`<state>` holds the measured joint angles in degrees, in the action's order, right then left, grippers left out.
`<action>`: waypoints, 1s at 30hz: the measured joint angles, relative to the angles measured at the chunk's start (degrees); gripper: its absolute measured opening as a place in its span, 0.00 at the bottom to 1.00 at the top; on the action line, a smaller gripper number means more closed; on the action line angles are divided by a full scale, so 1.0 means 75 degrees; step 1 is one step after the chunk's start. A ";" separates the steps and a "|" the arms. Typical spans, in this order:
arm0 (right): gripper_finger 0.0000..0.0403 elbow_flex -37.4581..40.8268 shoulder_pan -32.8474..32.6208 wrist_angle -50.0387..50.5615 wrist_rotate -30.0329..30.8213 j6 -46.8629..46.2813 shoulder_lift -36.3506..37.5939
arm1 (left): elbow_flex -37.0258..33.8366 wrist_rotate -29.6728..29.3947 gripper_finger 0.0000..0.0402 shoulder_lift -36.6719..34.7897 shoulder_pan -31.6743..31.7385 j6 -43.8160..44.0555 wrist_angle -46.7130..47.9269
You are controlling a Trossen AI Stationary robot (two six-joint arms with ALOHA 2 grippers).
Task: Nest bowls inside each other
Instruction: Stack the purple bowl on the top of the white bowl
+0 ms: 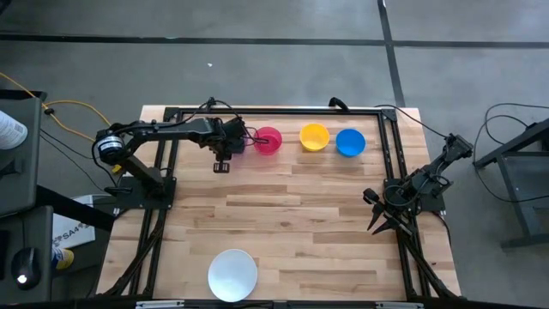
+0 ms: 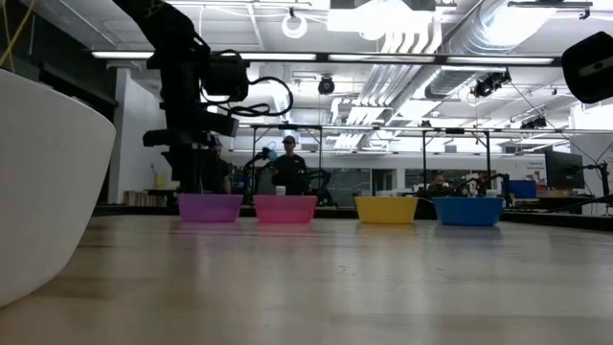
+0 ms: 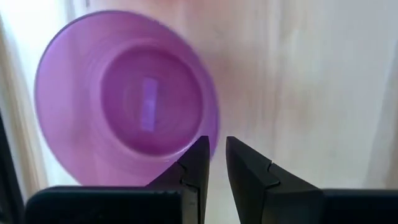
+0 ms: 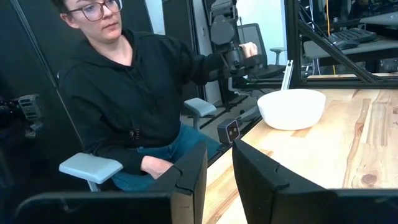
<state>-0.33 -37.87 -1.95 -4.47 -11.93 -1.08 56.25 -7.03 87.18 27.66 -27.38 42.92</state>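
Smooth translucent plastic purple bowl (image 3: 127, 106) on matt pale wood table (image 1: 326, 215).

Almost no lettering, label, brand or number can be read in any view; the small printed box (image 1: 67, 236) beside the table's left edge carries blurred letters, of which only "SA" can be made out.

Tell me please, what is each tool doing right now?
Left tool: open with a narrow gap, above the purple bowl, holding nothing.
Right tool: open with a narrow gap, empty, parked at the table's right edge.
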 joint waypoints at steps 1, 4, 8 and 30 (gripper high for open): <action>0.18 -0.0001 0.0000 -0.0001 -0.0001 0.0001 0.0001 | 0.0000 0.0000 0.13 0.0000 0.0080 0.0004 0.0002; 0.18 0.0002 0.0000 -0.0001 0.0000 -0.0001 0.0002 | 0.0000 0.0092 0.13 0.0000 0.0294 0.0039 0.0005; 0.18 0.0001 0.0000 -0.0001 -0.0002 0.0001 0.0003 | 0.0000 0.0673 0.13 0.0003 0.0464 0.0085 0.0004; 0.18 0.0001 0.0000 -0.0001 -0.0001 0.0000 0.0001 | 0.0122 0.1055 0.13 0.0009 0.0460 0.0092 0.0130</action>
<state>-0.32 -37.87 -1.96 -4.48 -11.93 -1.08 57.16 0.89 87.24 31.11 -26.68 43.89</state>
